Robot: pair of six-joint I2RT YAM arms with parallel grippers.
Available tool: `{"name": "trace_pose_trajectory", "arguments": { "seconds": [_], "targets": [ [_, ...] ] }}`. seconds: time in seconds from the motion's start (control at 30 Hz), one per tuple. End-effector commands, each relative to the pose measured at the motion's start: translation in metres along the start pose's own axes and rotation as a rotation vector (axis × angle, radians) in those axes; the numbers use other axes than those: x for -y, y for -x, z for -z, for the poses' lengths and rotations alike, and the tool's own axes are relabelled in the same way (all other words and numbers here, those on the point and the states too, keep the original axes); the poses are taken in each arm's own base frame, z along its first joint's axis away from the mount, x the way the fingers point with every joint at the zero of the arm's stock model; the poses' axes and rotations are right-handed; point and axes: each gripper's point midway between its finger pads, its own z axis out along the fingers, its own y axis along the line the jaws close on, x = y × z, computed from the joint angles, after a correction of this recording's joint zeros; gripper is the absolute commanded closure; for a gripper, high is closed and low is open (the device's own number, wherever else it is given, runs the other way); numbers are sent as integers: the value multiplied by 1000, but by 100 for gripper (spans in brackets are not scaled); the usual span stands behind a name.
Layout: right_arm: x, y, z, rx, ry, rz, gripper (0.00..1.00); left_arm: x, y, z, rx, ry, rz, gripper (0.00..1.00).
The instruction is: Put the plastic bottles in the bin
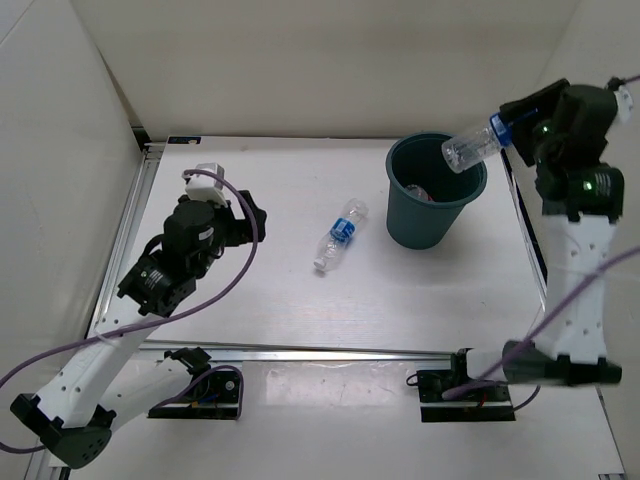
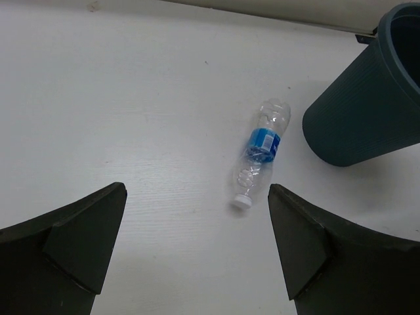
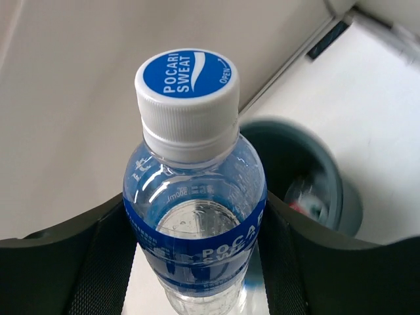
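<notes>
My right gripper [image 1: 515, 135] is shut on a clear blue-labelled bottle [image 1: 475, 145] and holds it tilted above the right rim of the dark teal bin [image 1: 432, 215]. In the right wrist view the bottle [image 3: 193, 216] sits between my fingers, white and blue cap up, with the bin [image 3: 302, 177] below. A bottle with some red shows inside the bin [image 3: 305, 197]. A second blue-labelled bottle [image 1: 340, 235] lies on the table left of the bin; it also shows in the left wrist view [image 2: 260, 152]. My left gripper [image 2: 197, 243] is open and empty, well left of it.
White walls close the table at the back and both sides. A metal rail [image 1: 300, 350] runs along the near edge. The bin [image 2: 367, 105] stands at the back right. Purple cables trail from both arms.
</notes>
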Motion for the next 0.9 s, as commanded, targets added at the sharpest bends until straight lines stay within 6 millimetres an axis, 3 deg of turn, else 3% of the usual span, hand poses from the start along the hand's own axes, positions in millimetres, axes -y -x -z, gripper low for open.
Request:
{"name": "trace_pose_trajectory", "arguments": {
  "seconds": [0.0,0.1,0.17,0.2,0.27,0.3,0.37,0.47,0.5,0.53,0.6,0.63,0.67,0.7,0.73,0.77,0.83,0.87],
  "targets": [
    [9,20,-69,110,-107,169,61,7,3,-3,-15,-25,-18,0],
    [15,11,-109,108,-146,223,54,10,-2,-12,-43,-23,-38,0],
    [17,0,-129,87,-155,232,29,14,6,-17,-43,-34,-32,0],
    [18,-6,-134,69,-155,235,14,23,0,-25,-78,-63,-47,0],
    [11,-20,-140,35,-136,259,7,25,16,-34,-68,-62,-34,0],
    [13,-25,-144,30,-146,266,0,24,11,-49,-106,-60,-42,0],
    [14,-31,-145,16,-147,285,0,33,20,-71,-115,-101,-24,0],
    [18,-32,-133,-6,-155,244,0,23,26,-102,-117,-140,15,0],
    [18,-30,-123,-5,-156,223,0,34,18,-121,-146,-222,36,0],
    [18,-33,-117,-18,-152,195,0,31,13,-134,-165,-250,48,0],
    [14,-31,-97,-26,-119,176,0,49,16,-154,-169,-346,34,0],
    [24,-41,-93,-56,-135,183,0,65,-4,-174,-215,-400,12,0],
    [27,-42,-88,-57,-136,183,0,78,4,-183,-201,-431,-8,0],
    [29,-41,-76,-65,-124,164,0,86,-5,-194,-219,-458,-48,0],
    [31,-50,-70,-103,-114,154,0,93,-35,-213,-295,-492,-58,0],
    [44,-60,-69,-133,-135,145,0,109,-39,-219,-299,-535,-84,0],
    [51,-69,-56,-159,-133,119,0,113,-72,-240,-358,-542,-121,0],
    [64,-79,-56,-181,-159,125,0,115,-82,-246,-371,-540,-140,0]
  ]
}}
